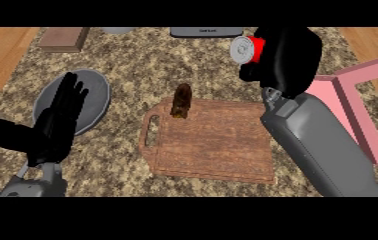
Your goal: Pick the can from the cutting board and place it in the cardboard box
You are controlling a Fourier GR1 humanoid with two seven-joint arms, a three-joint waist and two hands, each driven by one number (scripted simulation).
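**A:** Where is the can (245,49)?

**B:** Clear of the cutting board (214,144), beyond its far right corner. The right hand (291,54) has its fingers curled round the red side, and the silver end shows.

**A:** How might it handle?

**B:** Probably stiff, smooth and fairly light. Its middle looks the best place to hold.

**A:** And around it?

**B:** A speckled worktop (133,59), with a pink box (353,81) at its right edge. The left hand (59,114) rests with fingers straight over a grey plate (100,99).

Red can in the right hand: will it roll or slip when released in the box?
The can appears tipped sideways in the right hand, round end showing, so it would probably roll if released that way. Its smooth wall may slip; it looks rigid, unlikely to deform.
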